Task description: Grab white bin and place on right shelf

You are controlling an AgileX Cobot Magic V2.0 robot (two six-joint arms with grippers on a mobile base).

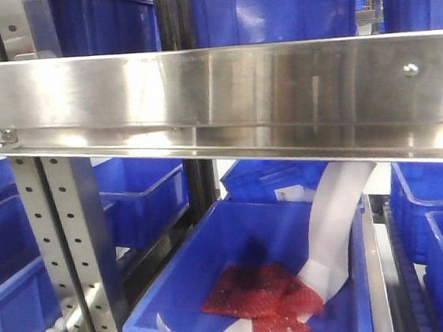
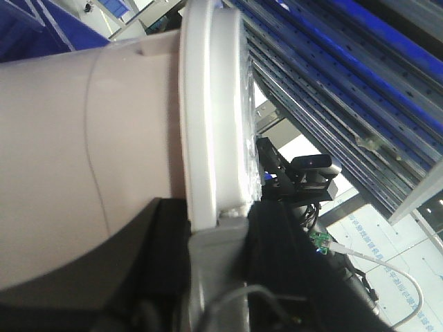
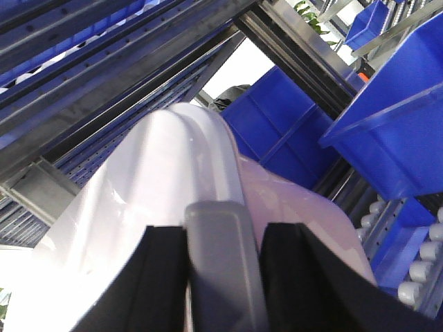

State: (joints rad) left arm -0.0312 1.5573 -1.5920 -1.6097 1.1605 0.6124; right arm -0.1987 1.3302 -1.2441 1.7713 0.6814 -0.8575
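Observation:
The white bin (image 2: 83, 138) fills the left wrist view, with its pale pinkish side at left and its thick white rim upright. My left gripper (image 2: 218, 228) is shut on that rim, one black finger on each side, with a grey piece (image 2: 214, 270) between them. In the right wrist view the bin's glossy white rim and pinkish side (image 3: 159, 180) rise ahead. My right gripper (image 3: 218, 242) is shut on its edge around a grey piece (image 3: 218, 263). The right shelf's stainless front rail (image 1: 214, 95) crosses the front view very close. The bin is out of sight in that view.
A blue bin (image 1: 246, 250) holding red packets (image 1: 255, 297) and a white paper strip (image 1: 335, 225) sits below the rail. More blue bins stand above and on both sides. A perforated upright (image 1: 63, 246) is at left. Blue bins (image 3: 387, 124) and rollers (image 3: 408, 277) lie right of the white bin.

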